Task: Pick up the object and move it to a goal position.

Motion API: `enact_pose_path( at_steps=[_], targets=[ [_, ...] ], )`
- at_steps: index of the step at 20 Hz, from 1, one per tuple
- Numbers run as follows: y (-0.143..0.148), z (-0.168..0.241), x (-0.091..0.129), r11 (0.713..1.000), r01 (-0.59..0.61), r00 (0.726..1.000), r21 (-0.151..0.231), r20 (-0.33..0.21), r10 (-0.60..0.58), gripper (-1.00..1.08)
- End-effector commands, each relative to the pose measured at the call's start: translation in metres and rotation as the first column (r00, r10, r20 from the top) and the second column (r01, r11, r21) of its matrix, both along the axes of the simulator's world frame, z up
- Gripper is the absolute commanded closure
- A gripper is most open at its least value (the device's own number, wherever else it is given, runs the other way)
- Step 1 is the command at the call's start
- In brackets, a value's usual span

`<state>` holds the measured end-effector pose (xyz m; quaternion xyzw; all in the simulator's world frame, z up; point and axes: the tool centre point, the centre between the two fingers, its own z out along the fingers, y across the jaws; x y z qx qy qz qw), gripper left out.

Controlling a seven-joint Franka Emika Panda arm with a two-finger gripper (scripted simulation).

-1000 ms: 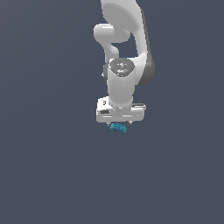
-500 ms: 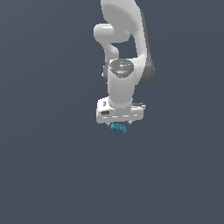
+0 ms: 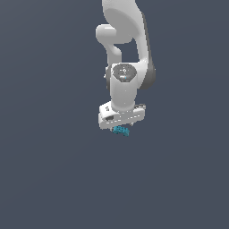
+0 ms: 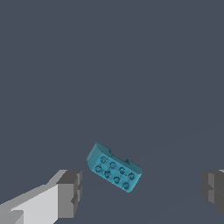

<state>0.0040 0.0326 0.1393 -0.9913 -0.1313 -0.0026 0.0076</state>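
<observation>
Object (image 3: 121, 130), a tiny teal studded brick, sits just under the white tool (image 3: 121, 127) in the exterior view; whether it rests on the worktop (image 3: 49, 179) is unclear. From the wrist view, the object (image 4: 114, 168) lies askew between wide-apart fingers (image 4: 69, 193), untouched. Better to square up before closing. Both fingers are cropped.

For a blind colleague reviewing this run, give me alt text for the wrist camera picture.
A small teal studded brick lies tilted on a plain dark grey floor, between the open gripper fingers and touching neither. One grey-padded fingertip shows at each lower corner.
</observation>
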Motion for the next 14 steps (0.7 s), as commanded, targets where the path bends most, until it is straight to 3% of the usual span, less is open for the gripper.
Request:
enact_pose_path(
  at_steps=[1,7,14],
  targets=[
    [0.0,-0.005,-0.003,0.998,-0.067,0.998,-0.003,0.0,0.067,-0.92],
    [-0.001,-0.017,-0.01,0.971,-0.24,0.971,-0.01,-0.001,0.24,-0.92],
    [-0.001,-0.031,-0.019,0.902,-0.432,0.902,-0.015,-0.003,0.432,-0.92]
  ],
)
